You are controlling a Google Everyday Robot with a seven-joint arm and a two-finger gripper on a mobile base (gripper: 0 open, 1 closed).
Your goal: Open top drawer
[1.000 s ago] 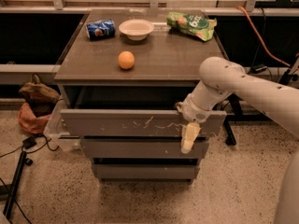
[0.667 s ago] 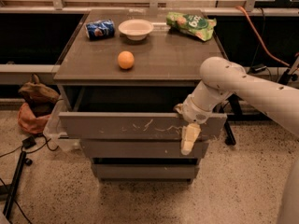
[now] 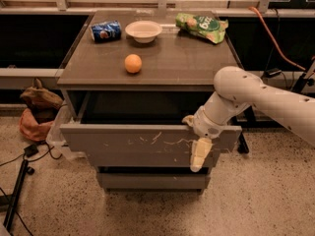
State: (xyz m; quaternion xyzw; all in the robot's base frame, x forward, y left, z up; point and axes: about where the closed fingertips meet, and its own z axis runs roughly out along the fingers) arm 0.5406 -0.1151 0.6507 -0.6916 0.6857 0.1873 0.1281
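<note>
camera view: the top drawer [image 3: 133, 144] sits pulled out at centre frame; the claw [image 3: 195, 142] hooks over its front's upper edge, right of centre.

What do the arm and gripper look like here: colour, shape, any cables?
The arm is a smooth off-white tube with a bulbous rounded joint dotted with small dark holes. No cables or markings show on it. The gripper, at the right end of the top drawer front, is cream-yellow and tapered.
</note>
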